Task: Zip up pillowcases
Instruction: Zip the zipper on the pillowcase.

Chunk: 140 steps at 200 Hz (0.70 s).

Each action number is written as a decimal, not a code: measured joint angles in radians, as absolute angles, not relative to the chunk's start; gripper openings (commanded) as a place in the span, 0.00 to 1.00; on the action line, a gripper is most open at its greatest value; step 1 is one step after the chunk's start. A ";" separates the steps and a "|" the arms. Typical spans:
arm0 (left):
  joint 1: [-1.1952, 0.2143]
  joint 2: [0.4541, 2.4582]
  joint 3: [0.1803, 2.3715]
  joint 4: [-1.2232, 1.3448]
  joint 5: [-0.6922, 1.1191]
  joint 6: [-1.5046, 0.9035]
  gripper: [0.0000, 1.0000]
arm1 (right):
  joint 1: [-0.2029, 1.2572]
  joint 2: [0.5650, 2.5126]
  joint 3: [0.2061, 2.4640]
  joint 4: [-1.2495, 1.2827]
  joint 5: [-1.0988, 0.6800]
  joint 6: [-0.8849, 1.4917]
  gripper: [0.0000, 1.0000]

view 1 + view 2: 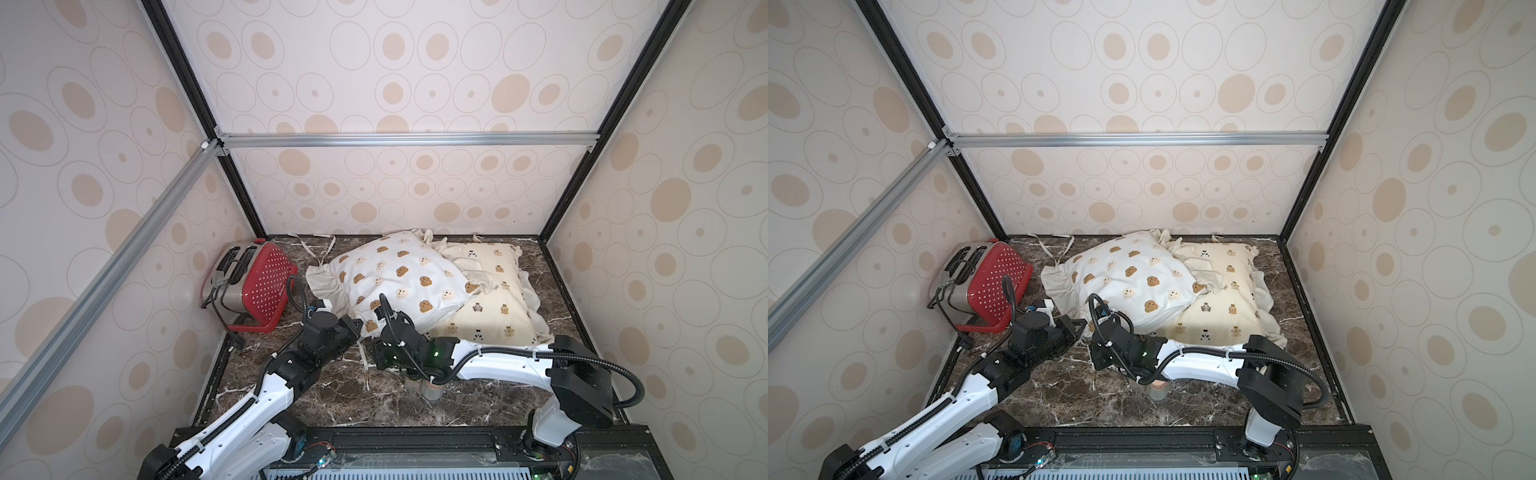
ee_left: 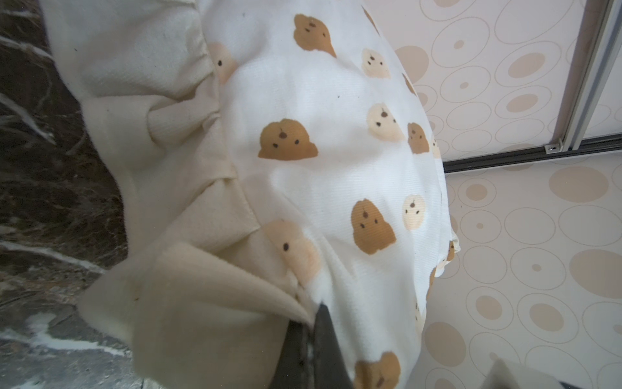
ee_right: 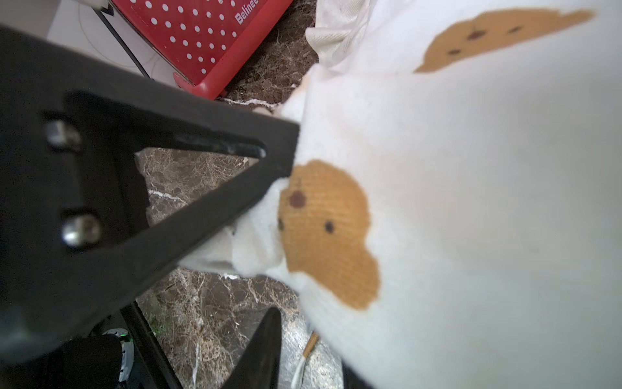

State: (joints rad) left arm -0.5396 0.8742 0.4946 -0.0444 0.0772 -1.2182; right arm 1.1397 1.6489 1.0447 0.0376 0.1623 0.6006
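The white pillowcase (image 1: 399, 282) (image 1: 1129, 278) with brown and cream bear faces lies mid-table, partly over the cream-yellow pillowcase (image 1: 494, 291) (image 1: 1225, 291). My left gripper (image 1: 356, 327) (image 2: 311, 323) is shut on the white pillowcase's near corner, where the ruffle (image 2: 188, 296) meets the printed fabric. In the right wrist view this left gripper (image 3: 289, 151) shows as a black frame pinching that corner. My right gripper (image 1: 376, 351) (image 3: 309, 336) sits just beside it, under the pillow's near edge. Its jaws stand apart around a thin tan-and-white strip (image 3: 308, 350). One finger (image 3: 266, 340) shows; the other is mostly hidden by the pillow.
A red white-dotted toaster (image 1: 257, 286) (image 1: 988, 282) lies at the left wall, close to the left arm. Small cylinders (image 1: 428, 388) stand on the marble table (image 1: 332, 399) beneath the right forearm. Loose cream ties (image 1: 320, 249) trail toward the back wall.
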 measured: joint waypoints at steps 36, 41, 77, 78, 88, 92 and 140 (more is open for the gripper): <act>-0.540 0.874 0.495 -0.044 0.078 -1.218 0.00 | 1.126 1.649 1.045 0.047 0.174 0.601 0.27; -0.540 0.874 0.495 -0.044 0.078 -1.218 0.00 | 1.125 1.649 1.045 0.049 0.176 0.601 0.27; -0.540 0.874 0.495 -0.043 0.080 -1.218 0.00 | 1.118 1.649 1.045 0.081 0.178 0.589 0.24; -0.540 0.874 0.495 -0.043 0.080 -1.218 0.00 | 1.118 1.649 1.045 0.083 0.178 0.589 0.24; -0.540 0.874 0.495 -0.043 0.080 -1.218 0.00 | 1.118 1.650 1.045 0.090 0.179 0.584 0.23; -0.540 0.875 0.495 -0.043 0.080 -1.218 0.00 | 1.118 1.650 1.045 0.092 0.179 0.584 0.22; -0.540 0.877 0.495 -0.043 0.081 -1.217 0.00 | 1.117 1.651 1.045 0.099 0.180 0.575 0.14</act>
